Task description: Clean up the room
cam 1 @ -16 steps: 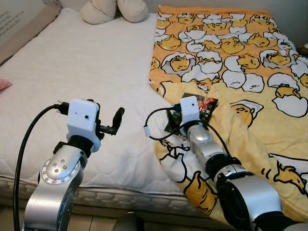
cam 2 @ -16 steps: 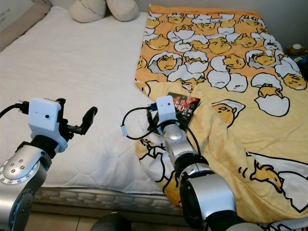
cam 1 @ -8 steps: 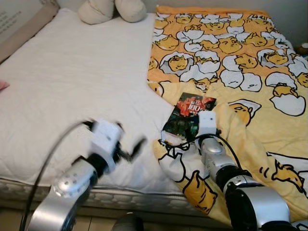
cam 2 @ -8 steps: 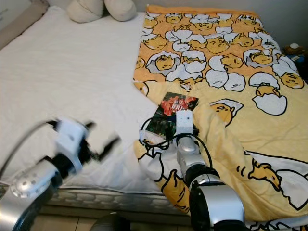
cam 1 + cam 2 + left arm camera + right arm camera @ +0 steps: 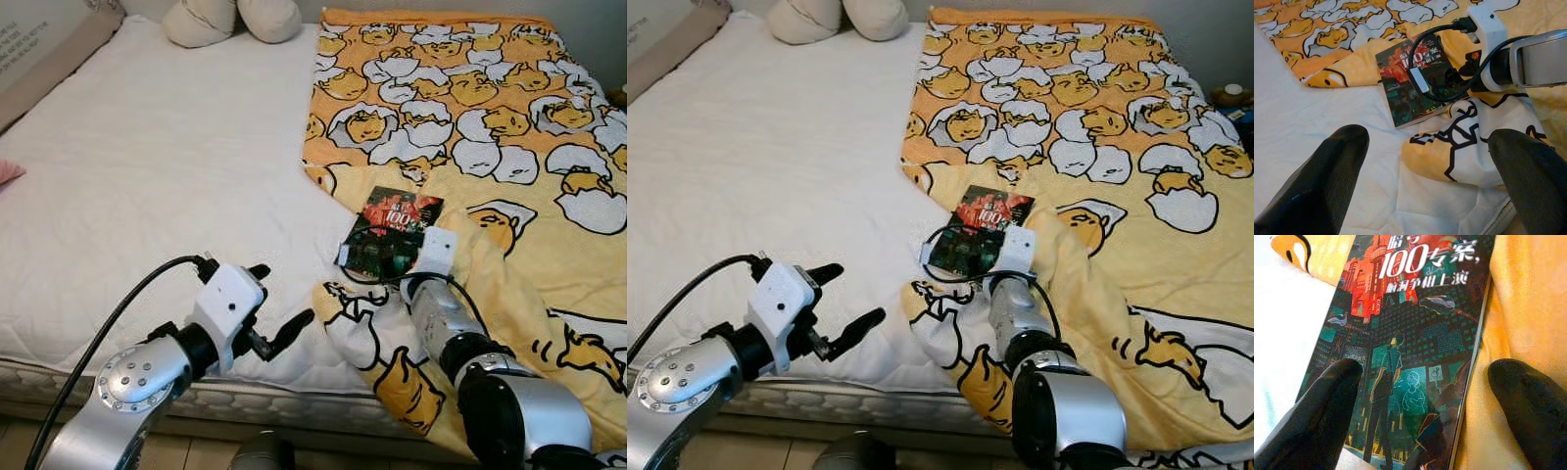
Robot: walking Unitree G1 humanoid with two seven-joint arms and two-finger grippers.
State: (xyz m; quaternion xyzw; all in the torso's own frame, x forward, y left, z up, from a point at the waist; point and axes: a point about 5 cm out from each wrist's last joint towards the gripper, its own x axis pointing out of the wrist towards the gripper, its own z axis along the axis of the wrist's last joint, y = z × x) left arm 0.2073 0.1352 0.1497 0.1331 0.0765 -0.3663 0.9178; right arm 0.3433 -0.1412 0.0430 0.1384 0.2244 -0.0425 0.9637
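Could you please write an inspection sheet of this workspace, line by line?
Surface: white mattress, right side covered by an orange blanket with egg cartoons.
Job's things: book lying flat at the blanket's edge.
Clutter: two beige pillows at the head; something pink at the left edge.
Grippers: right gripper open, fingers either side of the book; left gripper open above the mattress.
Cables: black cable on left arm; looped cable at right wrist.
Surroundings: cardboard box beside the bed.

The near end of the book (image 5: 389, 234) is covered by the right arm and its cable; the lower part of that arm is cut off at the picture's edge; a small pink thing (image 5: 8, 172), perhaps cloth, is cropped.
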